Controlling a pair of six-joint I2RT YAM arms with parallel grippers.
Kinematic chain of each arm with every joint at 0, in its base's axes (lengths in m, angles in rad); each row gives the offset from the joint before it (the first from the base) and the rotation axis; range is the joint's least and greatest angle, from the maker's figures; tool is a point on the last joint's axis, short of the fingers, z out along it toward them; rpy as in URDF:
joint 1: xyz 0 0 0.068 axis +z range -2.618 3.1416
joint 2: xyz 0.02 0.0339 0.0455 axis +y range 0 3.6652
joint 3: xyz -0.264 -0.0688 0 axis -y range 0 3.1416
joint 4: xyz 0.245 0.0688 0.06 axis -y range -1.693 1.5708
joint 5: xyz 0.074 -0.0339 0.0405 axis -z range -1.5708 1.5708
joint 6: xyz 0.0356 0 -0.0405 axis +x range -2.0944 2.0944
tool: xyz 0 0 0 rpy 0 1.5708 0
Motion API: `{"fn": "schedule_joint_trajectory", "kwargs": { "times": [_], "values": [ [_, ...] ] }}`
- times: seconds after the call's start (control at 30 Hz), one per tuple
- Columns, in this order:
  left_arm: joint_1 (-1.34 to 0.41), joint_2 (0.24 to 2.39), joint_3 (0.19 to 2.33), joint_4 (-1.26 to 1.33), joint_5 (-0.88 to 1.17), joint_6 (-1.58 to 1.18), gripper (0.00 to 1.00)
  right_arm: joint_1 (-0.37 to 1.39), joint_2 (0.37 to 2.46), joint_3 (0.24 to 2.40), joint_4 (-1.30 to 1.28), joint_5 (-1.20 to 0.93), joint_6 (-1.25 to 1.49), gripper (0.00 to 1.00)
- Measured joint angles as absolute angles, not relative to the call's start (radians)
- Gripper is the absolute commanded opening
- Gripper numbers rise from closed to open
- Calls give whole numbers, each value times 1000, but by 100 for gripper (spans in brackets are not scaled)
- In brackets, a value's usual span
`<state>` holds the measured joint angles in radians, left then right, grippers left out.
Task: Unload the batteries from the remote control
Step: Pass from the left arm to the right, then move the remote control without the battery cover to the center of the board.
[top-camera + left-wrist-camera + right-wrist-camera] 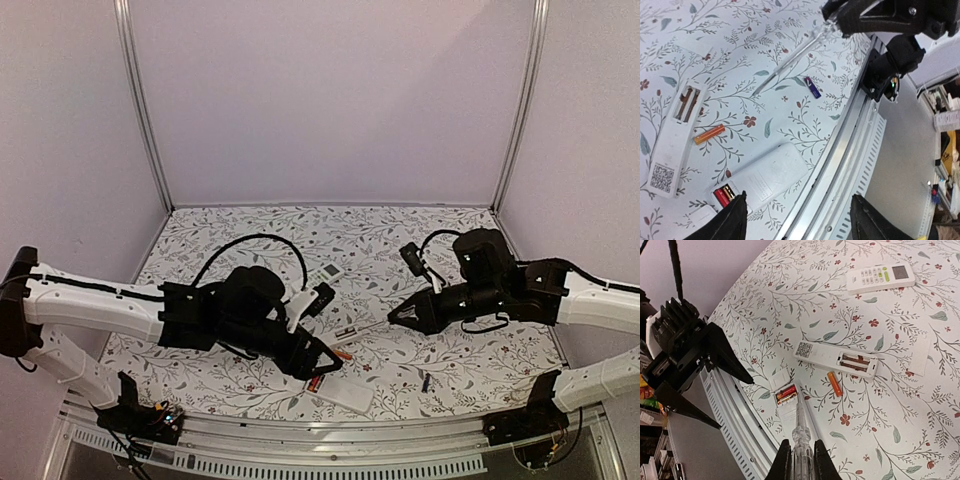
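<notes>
I can't read any word, brand or number from my screens. The only sign I can make out is a square QR code label (662, 177) on the back of the long white remote (671, 145), near one end. The face-up remote (881, 277) has marked keys and a small screen, but both are too small for me to read.

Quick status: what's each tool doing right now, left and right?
Left tool: open, holding nothing.
Right tool: closed on the thin clear stick.
</notes>
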<state>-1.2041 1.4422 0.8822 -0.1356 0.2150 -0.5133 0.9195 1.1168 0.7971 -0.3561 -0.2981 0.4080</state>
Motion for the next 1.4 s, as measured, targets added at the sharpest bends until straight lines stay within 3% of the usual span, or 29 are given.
{"fn": "schedule_joint_trajectory", "kwargs": {
  "times": [0.27, 0.6, 0.9, 1.4],
  "values": [
    [-1235, 1266, 692, -62, 41, -953, 69, 913, 1072, 731, -256, -82, 499, 0],
    [-1343, 1334, 657, -96, -30, -1355, 70, 913, 1094, 698, -160, 16, 531, 0],
    [-1342, 1461, 622, 20, 31, -1437, 72, 913, 1097, 685, -140, 30, 540, 0],
    [-1265, 1623, 698, 66, 105, -1343, 70, 913, 1096, 675, -121, 41, 563, 0]
  ]
}}
